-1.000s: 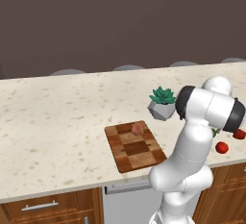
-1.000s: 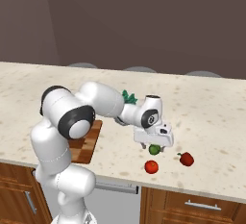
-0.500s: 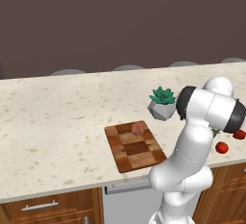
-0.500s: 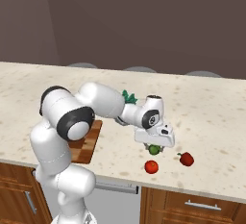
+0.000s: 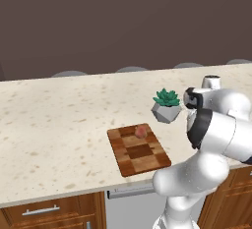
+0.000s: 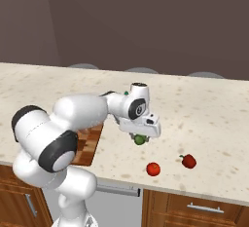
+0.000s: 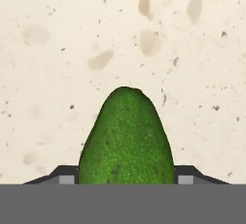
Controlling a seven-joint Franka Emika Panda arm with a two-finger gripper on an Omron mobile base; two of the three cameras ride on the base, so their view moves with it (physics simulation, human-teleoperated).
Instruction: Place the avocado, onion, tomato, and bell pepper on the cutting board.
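Fingers have just been closed on the avocado (image 6: 140,140); gripper (image 6: 140,138) was open a second ago, now clamped on it just above the counter (image 6: 214,119), right of the cutting board (image 5: 139,149). Onion (image 5: 141,131) is already sitting on the board. Tomato (image 6: 153,169) and bell pepper (image 6: 188,161) are left near the front edge. Grasp judged done; lift and carry to the board expected next.

A long beige speckled stone tabletop (image 5: 59,110) is seen running across the room, backed by a plain dark brown wall (image 5: 123,21). Rounded grey chair backs (image 6: 141,69) are noted along its far edge. Below its front edge, reddish-brown wooden cabinet drawers (image 5: 49,211) with silver bar handles (image 6: 202,207) are fitted beside a grey appliance panel (image 6: 116,204). Lighting is even and soft.
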